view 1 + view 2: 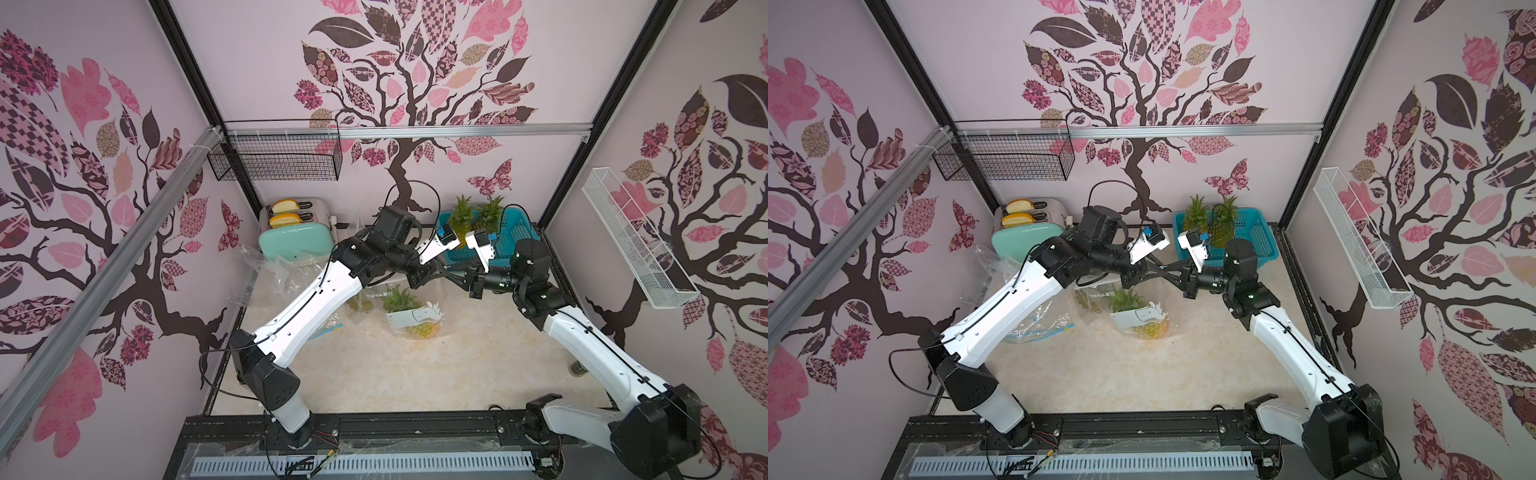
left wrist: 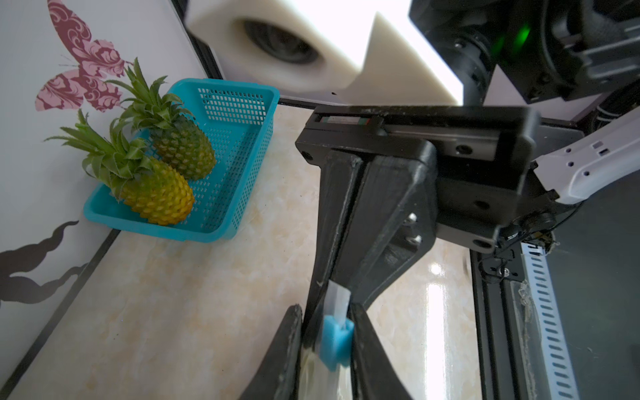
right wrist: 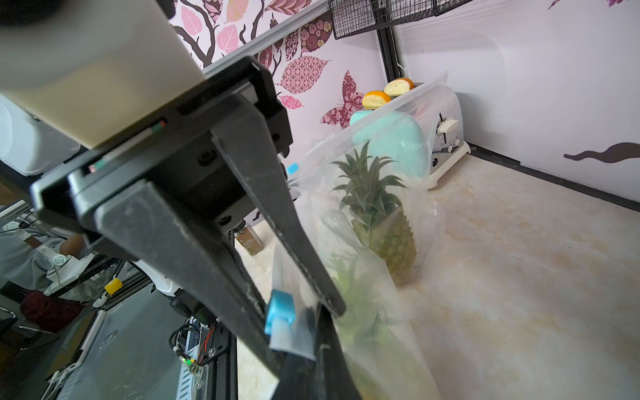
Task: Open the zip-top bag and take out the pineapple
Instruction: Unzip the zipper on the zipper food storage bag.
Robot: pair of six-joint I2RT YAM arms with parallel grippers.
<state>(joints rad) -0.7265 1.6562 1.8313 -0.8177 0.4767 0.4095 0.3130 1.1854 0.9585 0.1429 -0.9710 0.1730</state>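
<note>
1. Pale marble-look table [image 1: 415, 374];
2. toaster [image 1: 297, 243] in its far left corner; blue basket [image 1: 515, 235] far right;
3. crumpled empty bags [image 1: 270, 266] beside the toaster; zip-top bag [image 1: 432, 297] with pineapple [image 1: 419, 328] mid-table.

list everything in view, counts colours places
zip-top bag: 1, clear, held up mid-table, pineapple inside
slider: 1, blue, on its top edge
toaster: 1, mint, back left
bread: 2, yellow, toaster slots
second bag: 1, clear, nearer the toaster, also holding a pineapple
loose bags: count unclear, clear, table's left
basket: 1, teal, back right
basket pineapples: 2, yellow-green, in it
wire baskets: 2, black on back wall, white on right wall
left gripper: jaws straddle slider
right gripper: shut on bag edge
</note>
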